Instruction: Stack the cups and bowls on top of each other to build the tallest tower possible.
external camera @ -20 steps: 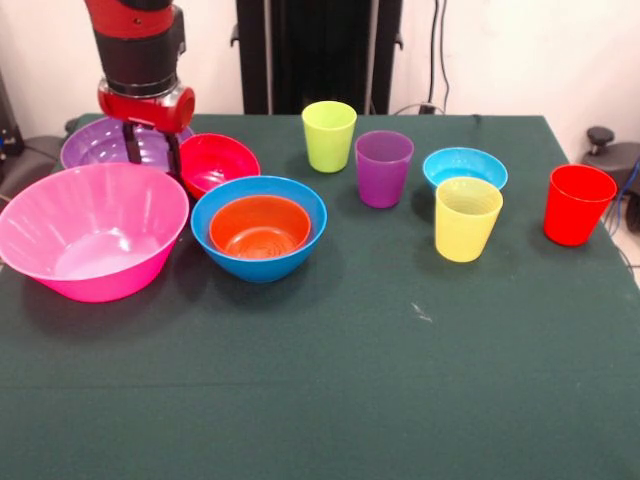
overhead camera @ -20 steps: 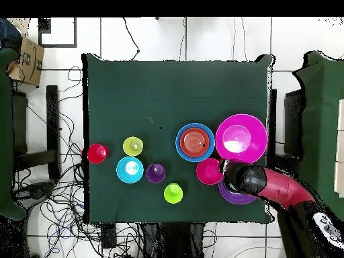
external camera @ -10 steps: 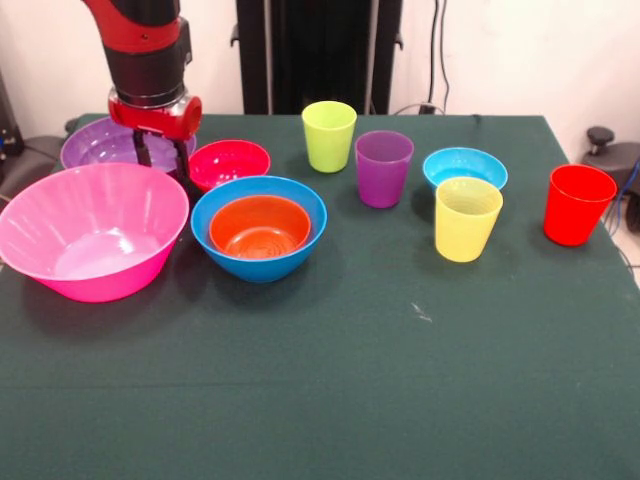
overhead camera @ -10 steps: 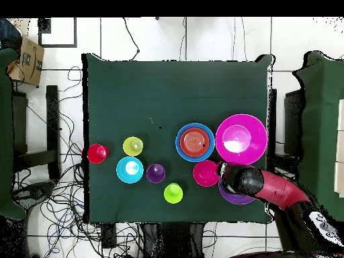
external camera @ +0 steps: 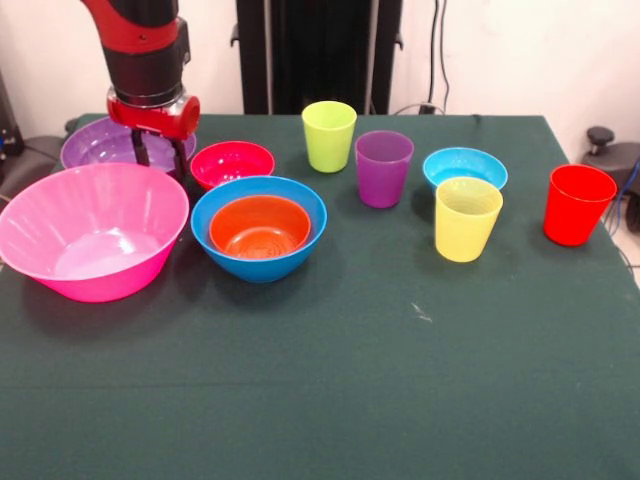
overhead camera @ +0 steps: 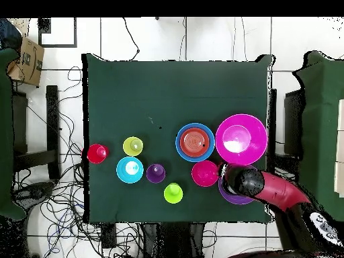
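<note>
Red bowl (external camera: 232, 163), fingers (external camera: 141, 150) spread beside it

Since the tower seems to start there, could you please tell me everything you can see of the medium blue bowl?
The medium blue bowl is round, smooth, glossy plastic with a flared wall and a thin rim. It stands upright on the green table, open side up, with the orange bowl nested inside it. The pink bowl stands close at one side and the small red bowl just behind; whether either touches it is unclear. Nothing grips it.
</note>
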